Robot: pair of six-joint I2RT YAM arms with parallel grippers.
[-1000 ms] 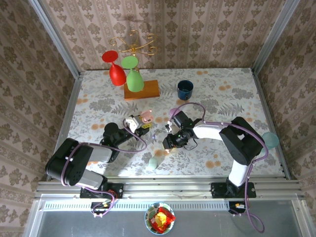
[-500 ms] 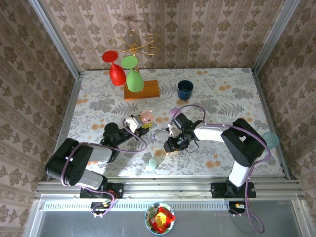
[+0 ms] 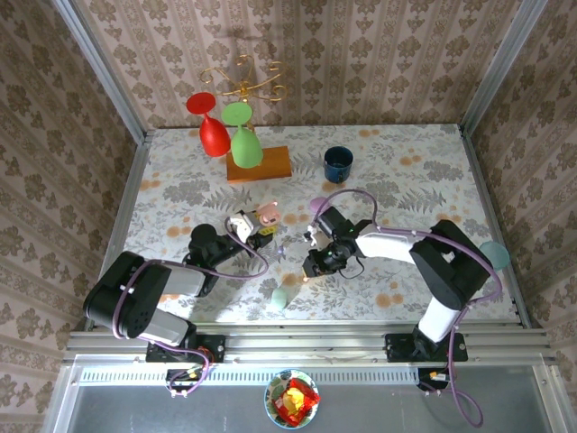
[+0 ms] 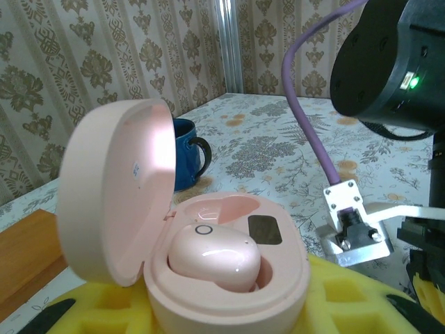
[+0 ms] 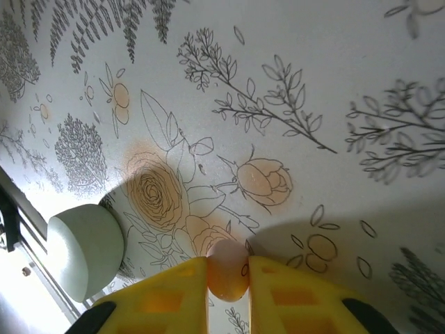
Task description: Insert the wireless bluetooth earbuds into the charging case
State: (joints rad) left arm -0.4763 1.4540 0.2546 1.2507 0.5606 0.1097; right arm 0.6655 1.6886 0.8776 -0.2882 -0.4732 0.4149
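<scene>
Damask wallpaper walls (image 3: 361,54); floral tabletop (image 3: 406,171); aluminium corner posts (image 3: 99,72).

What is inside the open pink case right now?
One pink earbud sits in a well of the pink case, with a small dark panel just behind it. The well floor under the earbud is covered and cannot be seen.

- Charging case (image 4: 285,278): pink plastic, smooth, soft sheen.
- Seated earbud (image 4: 214,259): pink plastic, high gloss.
- Second earbud (image 5: 227,270): peach, smooth, glossy.
- Right tool (image 5: 227,278), fingers (image 5: 167,296): yellow, matt, foam-like.
- Desk (image 5: 334,90): matt floral-print covering.
- Mug (image 4: 186,161): blue, glossy glaze.
- Bracket (image 4: 354,233): bare metal, dull shine.
</scene>
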